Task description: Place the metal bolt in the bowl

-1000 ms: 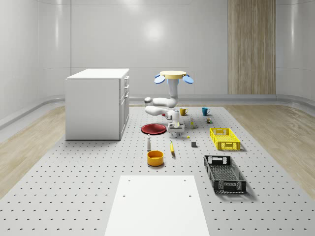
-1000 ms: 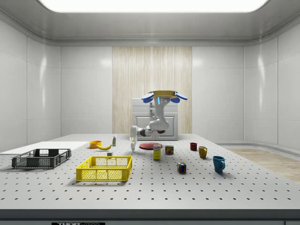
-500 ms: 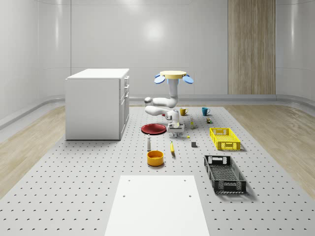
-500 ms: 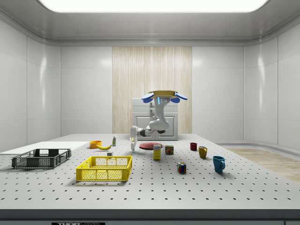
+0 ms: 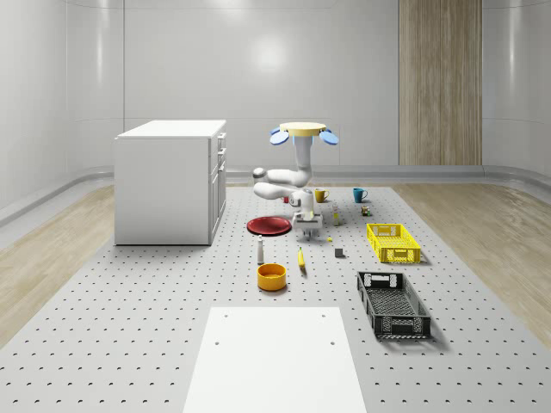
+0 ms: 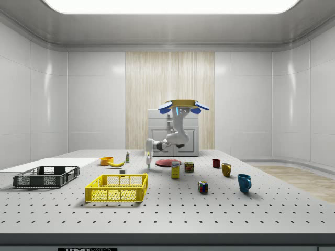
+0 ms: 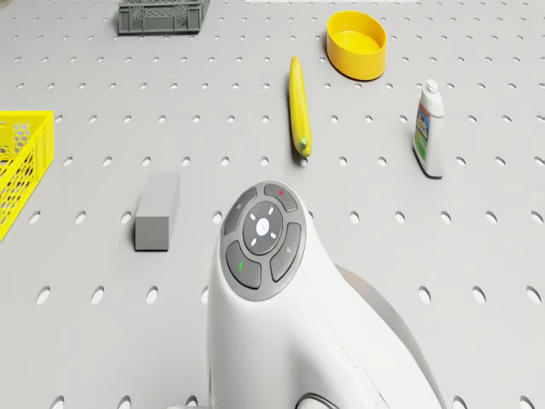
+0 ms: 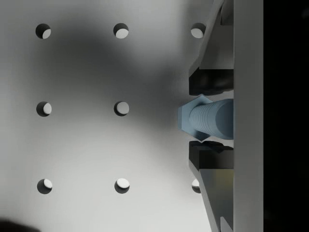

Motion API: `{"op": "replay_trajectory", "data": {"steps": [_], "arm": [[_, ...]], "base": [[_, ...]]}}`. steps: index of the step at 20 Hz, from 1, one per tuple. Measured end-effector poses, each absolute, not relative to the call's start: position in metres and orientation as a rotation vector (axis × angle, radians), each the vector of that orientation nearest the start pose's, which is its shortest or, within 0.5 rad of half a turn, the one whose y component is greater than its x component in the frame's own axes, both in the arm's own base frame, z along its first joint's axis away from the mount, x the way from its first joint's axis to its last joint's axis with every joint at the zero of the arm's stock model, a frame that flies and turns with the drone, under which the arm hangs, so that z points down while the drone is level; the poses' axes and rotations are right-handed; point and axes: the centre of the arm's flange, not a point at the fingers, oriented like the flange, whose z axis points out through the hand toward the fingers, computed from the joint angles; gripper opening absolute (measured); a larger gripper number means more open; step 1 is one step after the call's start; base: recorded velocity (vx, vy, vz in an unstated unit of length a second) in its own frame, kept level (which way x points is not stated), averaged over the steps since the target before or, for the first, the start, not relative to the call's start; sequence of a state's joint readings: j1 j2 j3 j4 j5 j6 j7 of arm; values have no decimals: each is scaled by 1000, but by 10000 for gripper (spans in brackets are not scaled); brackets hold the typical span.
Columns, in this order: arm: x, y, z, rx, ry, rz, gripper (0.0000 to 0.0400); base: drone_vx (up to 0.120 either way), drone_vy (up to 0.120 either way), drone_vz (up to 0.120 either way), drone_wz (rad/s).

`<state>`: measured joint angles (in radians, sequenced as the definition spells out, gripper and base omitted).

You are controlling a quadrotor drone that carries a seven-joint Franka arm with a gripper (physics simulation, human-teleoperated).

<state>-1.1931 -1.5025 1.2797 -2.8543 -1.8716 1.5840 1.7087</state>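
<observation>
Wrist view: the metal bolt [image 8: 207, 121] — blue-grey, threaded shank, hexagonal head — sits pinched between the two dark finger pads [image 8: 208, 82], with the perforated table surface [image 8: 96, 145] below it and clear of it. The other views do not resolve the bolt; they give placement instead. Whole-scene view: the drone [image 5: 301, 132], a flat yellow body with blue rotors, hovers above the table beyond the red plate [image 5: 269, 225], its white arm folded downward so that the gripper [image 5: 307, 229] hangs just above the surface beside the plate. The bowl [image 5: 271, 275] — orange-yellow, round, shallow — stands nearer the camera, well apart from the gripper, with a banana [image 5: 301, 258] and a small white bottle [image 5: 260, 251] between them. Drone view: the same bowl [image 7: 357, 43], banana and bottle, plus a grey block [image 7: 157, 211] on the surface and the glossy white arm housing with its button pad. Side view: a yellow lattice crate [image 6: 116, 187] and a black one [image 6: 45, 176], cans, mugs and a small coloured cube on the table's near part. The surface is matte grey with a regular hole grid. A white cabinet [image 5: 170, 181] stands on the table's edge; the room has pale panelled walls, one wood-slat panel and a wood floor.
</observation>
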Motion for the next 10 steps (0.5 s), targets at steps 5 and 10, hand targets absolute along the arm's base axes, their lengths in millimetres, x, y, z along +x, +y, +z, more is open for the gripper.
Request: {"op": "replay_trajectory", "data": {"steps": [5,10], "arm": [[307,-6,510,-4,2,786,139],[307,-6,508,-4,3,785,139]], "base": [[120,-112,120,0],[120,-120,120,0]]}}
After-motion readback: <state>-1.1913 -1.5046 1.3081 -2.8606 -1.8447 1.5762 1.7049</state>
